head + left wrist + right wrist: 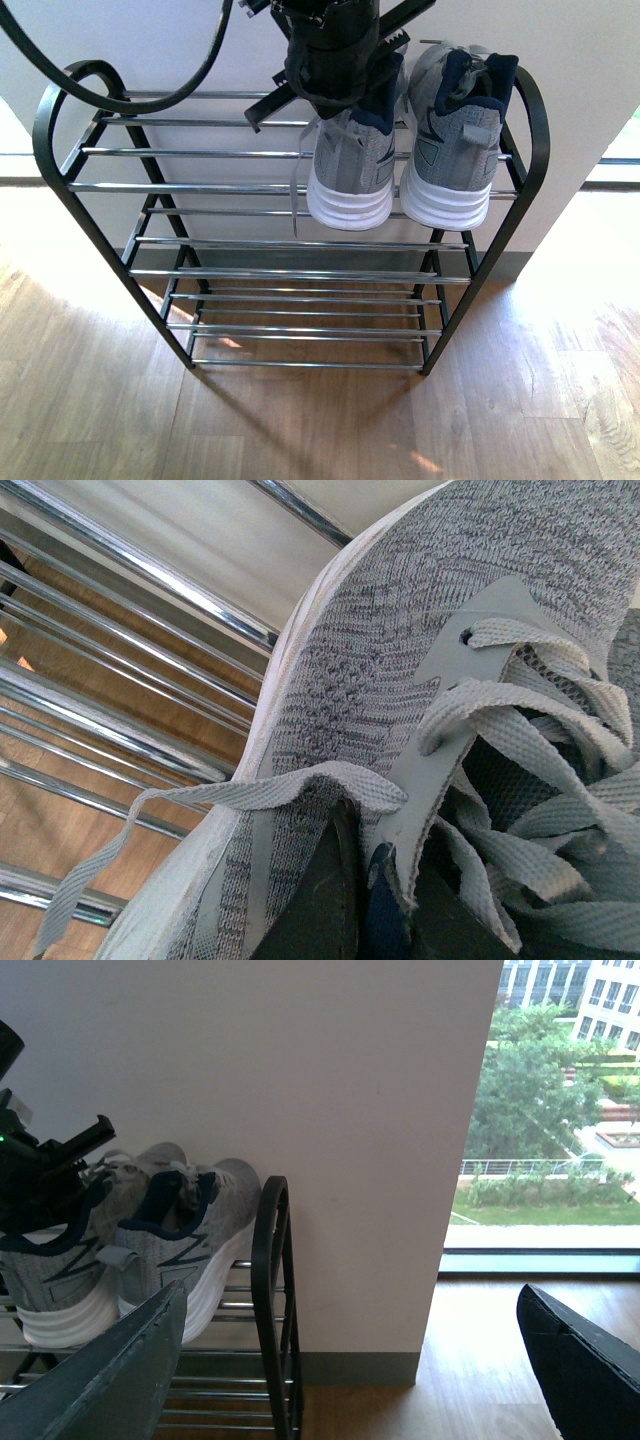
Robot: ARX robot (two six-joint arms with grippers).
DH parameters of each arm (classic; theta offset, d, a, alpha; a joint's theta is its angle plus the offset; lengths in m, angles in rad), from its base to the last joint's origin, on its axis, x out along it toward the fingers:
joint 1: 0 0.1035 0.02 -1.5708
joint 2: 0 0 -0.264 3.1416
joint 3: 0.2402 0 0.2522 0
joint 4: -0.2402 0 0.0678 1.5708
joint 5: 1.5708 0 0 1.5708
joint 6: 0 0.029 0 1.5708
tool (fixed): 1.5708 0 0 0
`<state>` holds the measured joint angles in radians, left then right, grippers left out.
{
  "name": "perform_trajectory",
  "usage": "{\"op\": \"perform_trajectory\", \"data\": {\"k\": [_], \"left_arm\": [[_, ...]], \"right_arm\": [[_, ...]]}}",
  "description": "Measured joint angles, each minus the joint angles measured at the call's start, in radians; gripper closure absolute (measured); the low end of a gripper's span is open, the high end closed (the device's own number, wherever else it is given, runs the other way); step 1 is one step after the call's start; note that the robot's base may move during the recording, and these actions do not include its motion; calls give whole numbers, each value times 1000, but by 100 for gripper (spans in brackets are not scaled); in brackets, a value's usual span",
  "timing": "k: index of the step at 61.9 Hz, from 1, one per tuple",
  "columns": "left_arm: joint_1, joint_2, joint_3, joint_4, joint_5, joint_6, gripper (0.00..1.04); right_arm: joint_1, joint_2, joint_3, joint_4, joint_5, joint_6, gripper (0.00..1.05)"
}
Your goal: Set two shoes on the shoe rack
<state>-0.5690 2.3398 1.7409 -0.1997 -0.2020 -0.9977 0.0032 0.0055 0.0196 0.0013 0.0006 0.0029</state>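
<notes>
Nearly done. Right sneaker parked on top tier of shoe rack, at its right end; left sneaker just beside it, clamped at the collar by left gripper. Right gripper spread wide, empty. Only needs releasing.

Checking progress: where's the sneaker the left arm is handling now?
Front view: the held sneaker sits on the top tier of the shoe rack, right of centre, left of the other sneaker, left gripper at its collar.

- sneakers: grey knit cloth uppers, flat woven laces, smooth white rubbery soles
- shoe rack: shiny chrome rods, black semi-gloss metal frame
- floor: wood-grain planks, faint sheen
</notes>
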Motion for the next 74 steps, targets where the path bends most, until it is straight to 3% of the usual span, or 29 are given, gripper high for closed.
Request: {"op": "perform_trajectory", "data": {"k": [12, 21, 39, 46, 48, 53, 59, 65, 74], "left_arm": [[-2, 17, 28, 17, 12, 13, 103], [2, -43, -58, 48, 26, 20, 72], [27, -269, -296, 140, 87, 36, 24], [47, -391, -420, 202, 13, 109, 8], [53, -428, -467, 249, -35, 157, 9], [78, -517, -668, 645, -215, 415, 23], [137, -624, -917, 1030, -214, 718, 40], [197, -727, -1102, 1188, -167, 882, 58], [277, -880, -1318, 1225, -77, 968, 91]], "right_arm": [[0, 0, 0, 0, 0, 0, 9], [0, 0, 0, 0, 0, 0, 9], [0, 0, 0, 0, 0, 0, 9], [0, 0, 0, 0, 0, 0, 9], [0, 0, 0, 0, 0, 0, 9], [0, 0, 0, 0, 0, 0, 9], [0, 0, 0, 0, 0, 0, 9], [0, 0, 0, 0, 0, 0, 9], [0, 0, 0, 0, 0, 0, 9]]}}
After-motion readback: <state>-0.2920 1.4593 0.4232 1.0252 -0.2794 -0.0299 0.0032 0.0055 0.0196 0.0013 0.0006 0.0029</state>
